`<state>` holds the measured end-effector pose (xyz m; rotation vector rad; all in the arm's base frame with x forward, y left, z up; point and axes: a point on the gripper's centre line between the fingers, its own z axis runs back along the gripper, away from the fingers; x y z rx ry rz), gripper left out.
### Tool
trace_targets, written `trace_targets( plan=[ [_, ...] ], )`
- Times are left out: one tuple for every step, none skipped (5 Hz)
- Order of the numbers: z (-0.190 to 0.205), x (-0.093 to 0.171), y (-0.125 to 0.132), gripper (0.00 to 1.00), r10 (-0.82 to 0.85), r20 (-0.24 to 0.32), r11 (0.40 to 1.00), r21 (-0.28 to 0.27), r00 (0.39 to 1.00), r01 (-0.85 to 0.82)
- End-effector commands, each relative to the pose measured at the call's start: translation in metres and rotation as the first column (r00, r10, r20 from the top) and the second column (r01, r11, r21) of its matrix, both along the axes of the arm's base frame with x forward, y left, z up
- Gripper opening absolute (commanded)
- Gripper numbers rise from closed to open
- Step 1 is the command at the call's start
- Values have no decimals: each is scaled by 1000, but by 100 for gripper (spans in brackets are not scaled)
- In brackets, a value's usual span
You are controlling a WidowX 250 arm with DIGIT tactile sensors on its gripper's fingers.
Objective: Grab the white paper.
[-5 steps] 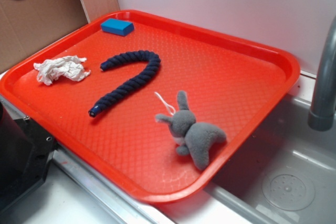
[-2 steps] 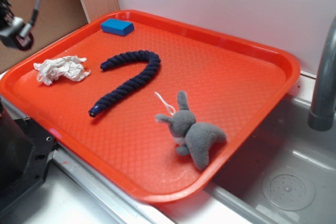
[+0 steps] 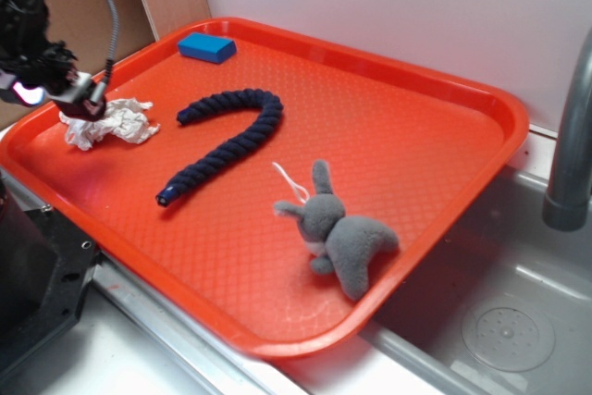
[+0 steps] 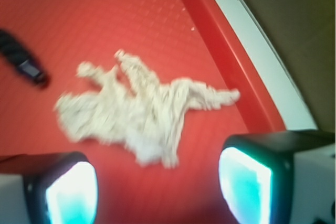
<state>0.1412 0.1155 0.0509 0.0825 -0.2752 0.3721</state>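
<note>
The white paper (image 3: 113, 120) is a crumpled wad lying at the left side of the red tray (image 3: 388, 127). In the wrist view the white paper (image 4: 142, 109) spreads over the tray floor just ahead of the fingers. My gripper (image 3: 55, 90) hangs above the paper's left end, partly covering it. From the wrist camera, my gripper (image 4: 157, 190) is open, its glowing pads (image 4: 71, 192) standing wide apart with only red tray between them. The paper is not touched.
A dark blue rope (image 3: 227, 141) curves beside the paper; its end (image 4: 23, 61) shows in the wrist view. A blue block (image 3: 206, 46) sits at the tray's far corner, a grey plush bunny (image 3: 340, 233) near its front. The tray rim (image 4: 226, 51) runs close to the paper. A faucet (image 3: 572, 136) rises at right.
The gripper has come down and rightward from the upper left corner to just over the paper's left end. Nothing on the tray has moved.
</note>
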Motion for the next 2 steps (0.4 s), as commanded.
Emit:
trace_targets(
  plan=[
    [-35, 34, 9, 100, -101, 18, 995, -15, 995, 102],
    [-45, 39, 8, 0, -109, 18, 994, -31, 994, 109]
  ],
)
